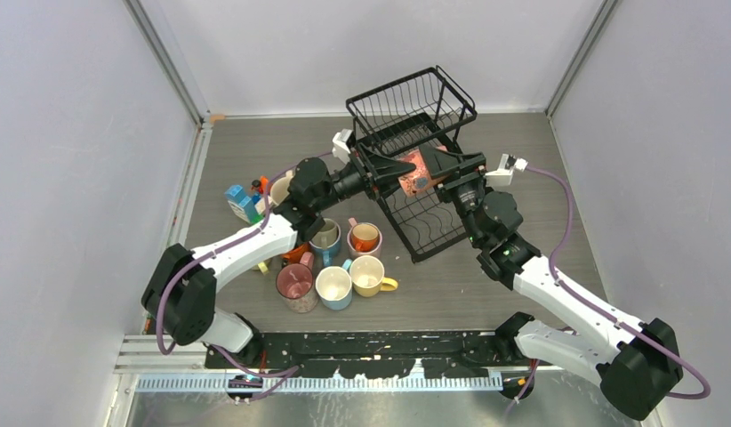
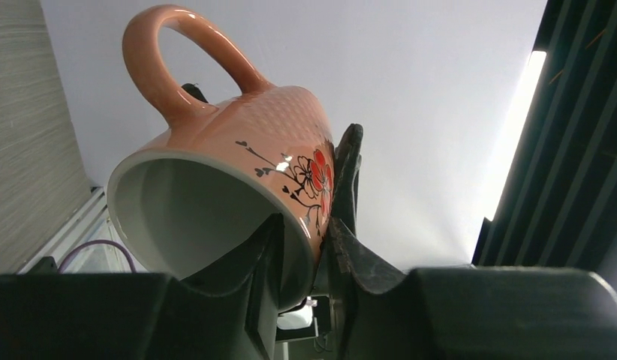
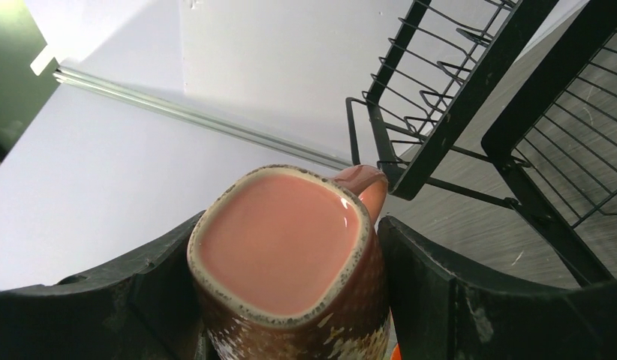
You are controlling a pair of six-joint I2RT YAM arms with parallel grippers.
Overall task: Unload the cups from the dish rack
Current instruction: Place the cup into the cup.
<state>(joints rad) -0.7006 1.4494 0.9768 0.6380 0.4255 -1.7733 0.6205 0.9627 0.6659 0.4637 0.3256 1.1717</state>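
Your left fingers [image 2: 362, 259] clenched on rim of salmon mug [image 2: 238, 142] at dish rack [image 1: 412, 100], your right fingers [image 3: 440, 292] grasping body of same mug

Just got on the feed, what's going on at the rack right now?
Both arms are at the black wire dish rack. The left claw pinches the rim of a salmon glazed mug with a flower print, one finger inside it and one outside. The right claw grips the same mug across its body. Several other mugs stand on the grey table, left of the rack.
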